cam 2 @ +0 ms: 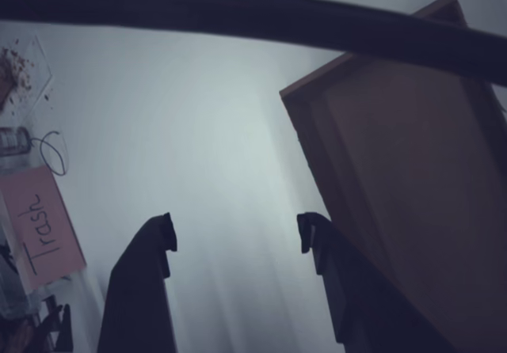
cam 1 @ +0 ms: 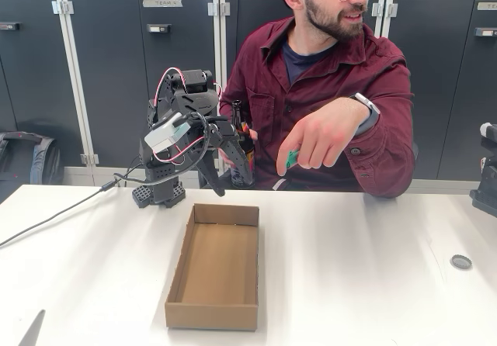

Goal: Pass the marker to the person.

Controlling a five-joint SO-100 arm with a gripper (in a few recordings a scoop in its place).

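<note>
holding one marker (cam 1: 291, 158), person's hand (cam 1: 318, 140); two fingers (cam 2: 158, 238) spread, nothing between; one cardboard tray (cam 1: 225, 214).

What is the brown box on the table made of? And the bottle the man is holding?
The box looks like plain cardboard: matte brown, thin folded walls, no print. The bottle seems to be dark brown glass, as it looks glossy, though the gripper arm partly hides it, so plastic can't be ruled out. The table looks smooth and white.

White table (cam 1: 373, 268), open cardboard box (cam 1: 215, 268), arm base (cam 1: 159, 193), small round disc (cam 1: 460, 261), cable (cam 1: 54, 216)
</note>
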